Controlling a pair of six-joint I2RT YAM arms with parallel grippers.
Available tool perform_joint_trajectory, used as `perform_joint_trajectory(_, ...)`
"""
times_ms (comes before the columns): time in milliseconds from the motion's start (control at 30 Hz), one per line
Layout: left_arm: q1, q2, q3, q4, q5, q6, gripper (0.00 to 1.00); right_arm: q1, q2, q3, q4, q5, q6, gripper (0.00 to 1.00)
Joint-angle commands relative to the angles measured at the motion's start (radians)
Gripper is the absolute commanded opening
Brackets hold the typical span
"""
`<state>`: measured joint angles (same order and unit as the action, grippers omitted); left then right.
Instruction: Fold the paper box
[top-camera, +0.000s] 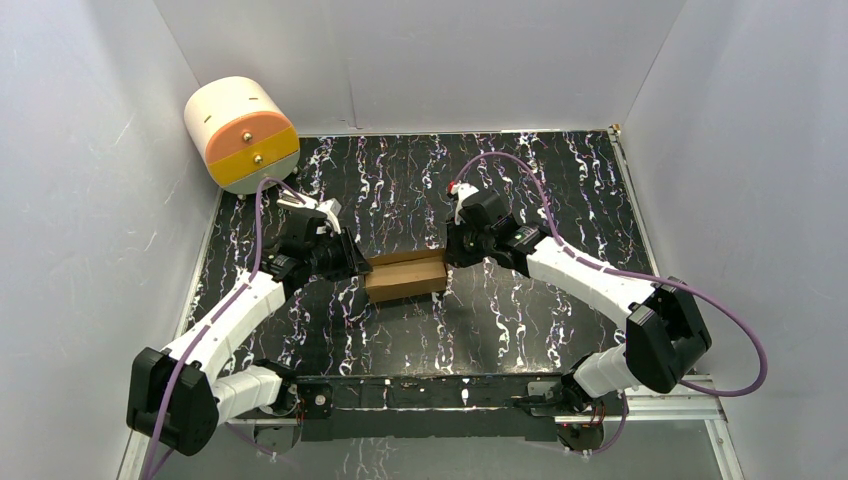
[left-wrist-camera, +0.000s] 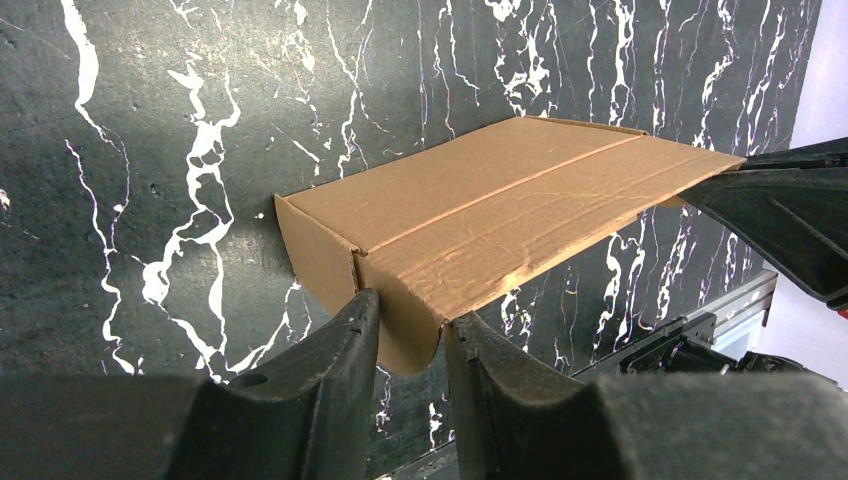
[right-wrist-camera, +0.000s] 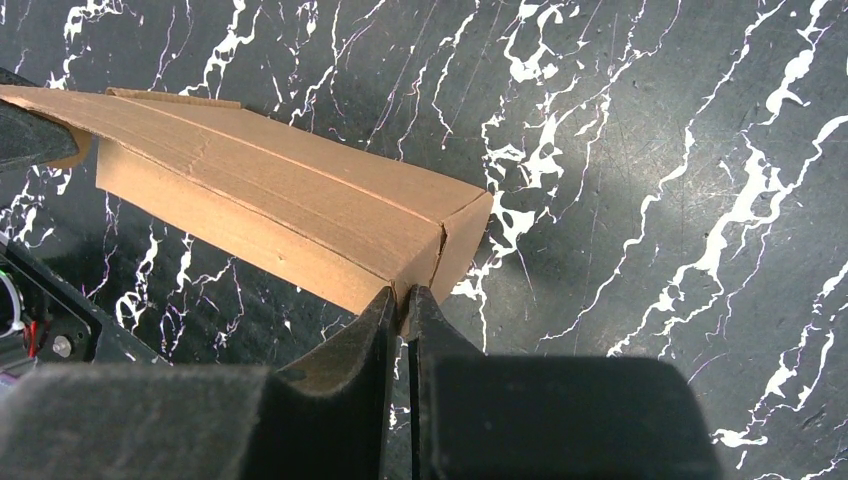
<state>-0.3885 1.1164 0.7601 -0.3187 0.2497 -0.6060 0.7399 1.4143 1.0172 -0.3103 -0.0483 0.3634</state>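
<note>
- Right gripper (right-wrist-camera: 402, 300): jaws almost together, pinched on a thin cardboard edge at the right end corner of the paper box (right-wrist-camera: 290, 215).
- Left gripper (left-wrist-camera: 412, 325): jaws part-way apart with the rounded end flap (left-wrist-camera: 408, 348) between the fingers. Not clamped on it yet, fingers still closing around the cardboard.
- Box is mid-table between the two grippers, long axis left to right, base up off the dark marbled table (top-camera: 400, 180). Body looks mostly formed, with one long crease along the top panel. Top panel seems to overhang at the ends, so probably not tucked yet.
- For this step, treat one end as the anchor and work the other; avoid pulling both ends at once, or the body racks.
- Bend along the die-cut creases only and steer the flap inward without twisting across the panel.
- Pinch lightly: thin board, dents easily, and a faint crush mark shows near the left corner.
- Press the base flat to the table while tucking, otherwise the far end lifts.
- Watch for the rounded flap slipping out of the left grip, since little material is between the fingers.
- Writing: none readable. Box is plain brown and unmarked. Cream-orange-yellow drawer unit (top-camera: 243, 135) at the far left corner shows no label, only two small knobs.
</note>
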Motion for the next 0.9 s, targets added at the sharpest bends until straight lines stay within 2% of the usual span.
perform_joint_trajectory(0, -0.004, -0.024, -0.012, -0.016, -0.006, 0.004, 0.28, 0.003, -0.032, -0.012, 0.048, -0.018, 0.01, 0.15)
perform_joint_trajectory(867, -0.022, -0.025, -0.058, 0.006, -0.036, -0.023, 0.24, 0.006, -0.029, -0.053, 0.087, -0.017, 0.086, 0.14)
